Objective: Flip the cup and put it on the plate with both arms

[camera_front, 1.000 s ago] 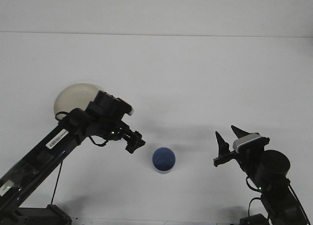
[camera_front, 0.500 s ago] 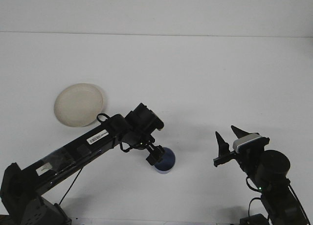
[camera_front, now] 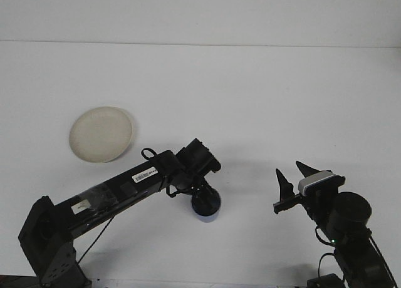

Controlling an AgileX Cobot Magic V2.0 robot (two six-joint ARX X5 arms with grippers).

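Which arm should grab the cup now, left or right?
Left. Its gripper is right over the blue cup, hiding part of it. The right gripper sits open, well off to the cup's right, apart from it.

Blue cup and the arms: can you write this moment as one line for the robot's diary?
left gripper: over blue cup, fingers hidden | right gripper: open, empty, apart | plate: empty

Left tool (camera_front: 202, 197) and most of blue cup (camera_front: 207, 214) hidden.
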